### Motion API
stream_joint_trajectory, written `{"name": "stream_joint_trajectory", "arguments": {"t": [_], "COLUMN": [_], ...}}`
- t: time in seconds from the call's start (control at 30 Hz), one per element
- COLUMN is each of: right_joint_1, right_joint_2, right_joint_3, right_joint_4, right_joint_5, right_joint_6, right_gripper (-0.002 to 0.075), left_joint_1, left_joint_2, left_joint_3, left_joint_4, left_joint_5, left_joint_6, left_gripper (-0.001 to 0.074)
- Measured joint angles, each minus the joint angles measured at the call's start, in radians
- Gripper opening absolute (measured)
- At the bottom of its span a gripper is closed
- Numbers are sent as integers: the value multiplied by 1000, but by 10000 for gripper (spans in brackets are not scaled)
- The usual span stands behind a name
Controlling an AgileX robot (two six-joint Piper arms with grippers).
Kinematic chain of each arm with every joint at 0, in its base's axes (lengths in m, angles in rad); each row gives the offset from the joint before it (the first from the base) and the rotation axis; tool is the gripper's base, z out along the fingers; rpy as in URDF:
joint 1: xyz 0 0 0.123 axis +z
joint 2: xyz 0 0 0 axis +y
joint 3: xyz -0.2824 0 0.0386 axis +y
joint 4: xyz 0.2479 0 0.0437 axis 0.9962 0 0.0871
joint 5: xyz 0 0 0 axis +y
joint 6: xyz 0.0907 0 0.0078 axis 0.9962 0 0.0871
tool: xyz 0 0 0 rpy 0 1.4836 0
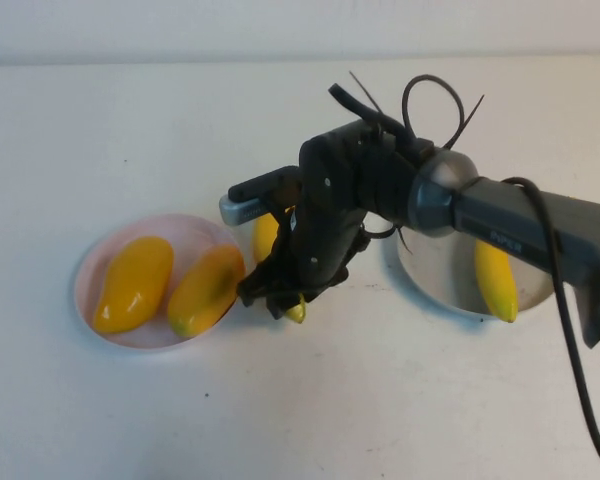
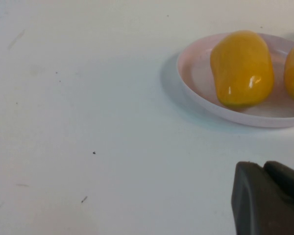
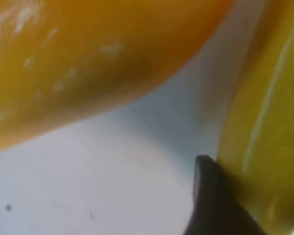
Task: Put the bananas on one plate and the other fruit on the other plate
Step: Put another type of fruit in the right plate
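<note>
Lying on the table just beside the pink plate, the loose banana is mostly hidden under the right gripper, with its upper end showing by the wrist and its greenish tip poking out below. The right wrist view shows one dark finger pressed against the banana's skin, so the pincer looks closed on the fruit, though the opposite finger is out of sight and the hold may be only partial. Both mangoes sit in the pink plate, the nearer one touching or almost touching the gripper. A second banana rests already in the grey-blue plate, which lies to the right, partly behind the arm.

Trouble from here would most likely come from that crowding: lifting or swinging could nudge the near mango or catch the pink plate's rim and shift it. A grasp low on a curved, smooth banana could also let it pivot or slip out during the carry.

Parked well left, the left gripper shows only a dark edge near the pink plate; it is closed and empty.
</note>
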State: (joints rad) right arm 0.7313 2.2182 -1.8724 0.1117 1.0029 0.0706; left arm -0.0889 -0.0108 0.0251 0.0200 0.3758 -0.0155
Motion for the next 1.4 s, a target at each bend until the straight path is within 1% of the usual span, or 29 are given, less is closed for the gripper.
{"name": "stream_joint_trajectory", "arguments": {"t": [0.13,0.27,0.43,0.6,0.87,1.13,1.27,1.4], "right_joint_1": [-10,-50,-149,-241,-274,-276,-276,-272], "right_joint_2": [-93,-239,-429,-467,-403,-362,-367,-427], "right_joint_3": [20,132,372,517,540,540,540,541], "right_joint_4": [-40,-57,-95,-106,-99,-101,-112,-112], "right_joint_5": [38,34,-43,-93,-141,-148,-136,-113], "right_joint_6": [67,110,197,237,242,242,242,242], "right_gripper": [297,297,296,296,302,411,422,424], "left_joint_1": [0,0,0,0,0,0,0,0], "left_joint_2": [0,0,0,0,0,0,0,0], "left_joint_3": [0,0,0,0,0,0,0,0], "left_joint_4": [0,0,0,0,0,0,0,0], "left_joint_5": [0,0,0,0,0,0,0,0], "left_joint_6": [0,0,0,0,0,0,0,0], "left_gripper": [-4,-4,-4,-4,-4,-4,-4,-4]}}
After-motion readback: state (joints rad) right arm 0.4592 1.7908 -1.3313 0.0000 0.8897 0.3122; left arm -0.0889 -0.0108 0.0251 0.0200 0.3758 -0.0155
